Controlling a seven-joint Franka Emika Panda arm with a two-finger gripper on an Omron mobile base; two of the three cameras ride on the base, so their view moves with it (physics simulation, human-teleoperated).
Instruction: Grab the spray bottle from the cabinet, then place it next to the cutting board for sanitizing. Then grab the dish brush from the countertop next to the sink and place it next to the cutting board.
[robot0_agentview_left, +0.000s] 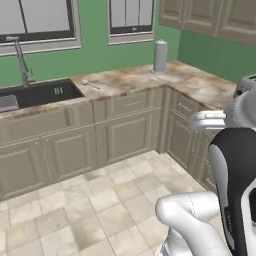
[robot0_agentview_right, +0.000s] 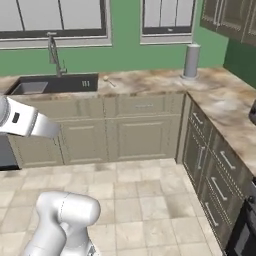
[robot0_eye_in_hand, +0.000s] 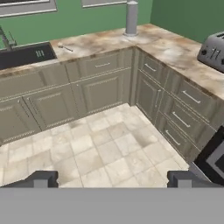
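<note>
The dish brush (robot0_agentview_left: 90, 84) (robot0_agentview_right: 109, 80) (robot0_eye_in_hand: 65, 47) lies on the marbled countertop (robot0_agentview_left: 130, 77) (robot0_agentview_right: 150, 80) just right of the dark sink (robot0_agentview_left: 40, 92) (robot0_agentview_right: 55, 84) (robot0_eye_in_hand: 26, 54). Beige wall cabinets (robot0_agentview_left: 210, 17) (robot0_agentview_right: 230, 17) hang at the upper right with their doors closed. The spray bottle and the cutting board are out of view. My gripper (robot0_eye_in_hand: 112, 179) hangs high over the tiled floor, far from the counter; its fingertips (robot0_eye_in_hand: 41, 178) stand wide apart with nothing between them, so it is open.
A plain grey upright cylinder (robot0_agentview_left: 160, 56) (robot0_agentview_right: 191, 61) (robot0_eye_in_hand: 131, 18) stands in the counter's corner. A toaster (robot0_eye_in_hand: 213, 51) sits on the right-hand counter run. A faucet (robot0_agentview_left: 22, 65) rises behind the sink. Lower cabinets with drawers line both walls, and an oven (robot0_eye_in_hand: 214, 162) is at lower right.
</note>
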